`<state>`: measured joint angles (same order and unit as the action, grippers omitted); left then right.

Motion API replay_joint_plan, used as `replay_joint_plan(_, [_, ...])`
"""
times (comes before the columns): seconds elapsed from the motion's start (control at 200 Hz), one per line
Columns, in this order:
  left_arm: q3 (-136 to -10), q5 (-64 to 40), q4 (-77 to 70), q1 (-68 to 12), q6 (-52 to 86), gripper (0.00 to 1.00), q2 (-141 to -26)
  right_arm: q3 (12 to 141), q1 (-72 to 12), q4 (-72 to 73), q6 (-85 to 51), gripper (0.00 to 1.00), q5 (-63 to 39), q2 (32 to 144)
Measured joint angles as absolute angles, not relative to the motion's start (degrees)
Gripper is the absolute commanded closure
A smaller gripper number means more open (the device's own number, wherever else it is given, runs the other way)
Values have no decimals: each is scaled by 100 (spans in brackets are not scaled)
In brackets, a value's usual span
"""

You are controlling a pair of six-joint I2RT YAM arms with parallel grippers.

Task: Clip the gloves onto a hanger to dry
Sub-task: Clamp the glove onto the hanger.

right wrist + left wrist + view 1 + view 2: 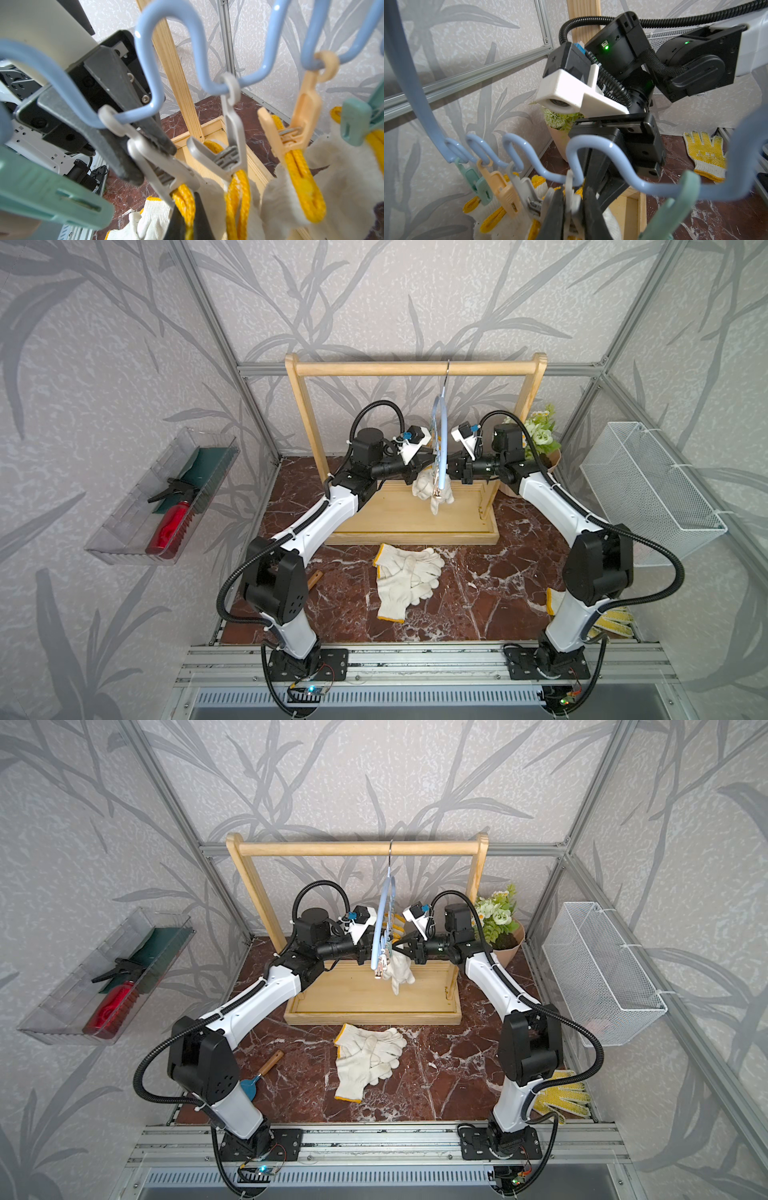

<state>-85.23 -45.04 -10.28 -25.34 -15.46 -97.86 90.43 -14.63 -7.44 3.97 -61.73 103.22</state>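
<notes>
At 9 o'clock, on the left wall, hangs a clear plastic tray (124, 531) holding a red spray bottle with a black trigger (170, 526) and a dark green sheet (208, 464). On the brown marbled tabletop (498, 572), at about 7 o'clock, a wooden-handled tool with a blue head (259, 1073) lies partly under the left arm.

The left gripper (150, 164) reaches in from 9 o'clock to the light-blue wavy plastic hanger (444, 435). The hanger hangs by a metal hook from the rail of the pale wooden rack (374, 368) at 12 o'clock. The gripper's black fingers (119, 153) are squeezed nearly together on the handle ends of a grey plastic clip (178, 168) hooked in a hanger loop.

Below that clip hangs a white knitted glove with a yellow-trimmed cuff (184, 199). The cuff sits at the clip's mouth, but I cannot tell whether the clip bites it. Along the hanger, a second grey clip (232, 153), an orange clip (299, 124) and a green clip (355, 122) each pinch the yellow cuff of another such glove. At the table's centre lies a loose pile of white gloves (409, 576), near the rack's base.

The right gripper (188, 225), coming from 3 o'clock, is closed tight on the hanging glove's yellow cuff, directly under the squeezed clip.

At 1 o'clock stands a pot of white and green flowers (496, 915). At 4 o'clock a yellow-dotted glove (561, 1094) lies beside the right arm. A white wire-mesh basket (648, 489) hangs on the right wall at 3 o'clock.
</notes>
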Motion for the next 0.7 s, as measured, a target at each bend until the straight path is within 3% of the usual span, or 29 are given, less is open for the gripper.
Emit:
replay_joint_plan(0.555, [-8547, -4357, -891, -2534, -1922, 100, -9780, 8851, -1450, -301, 91, 100, -6180, 10291])
replay_joint_plan(0.7, [-8569, -4362, -843, -2534, -1968, 76, -9780, 8825, -1450, -274, 64, 93, -6187, 10280])
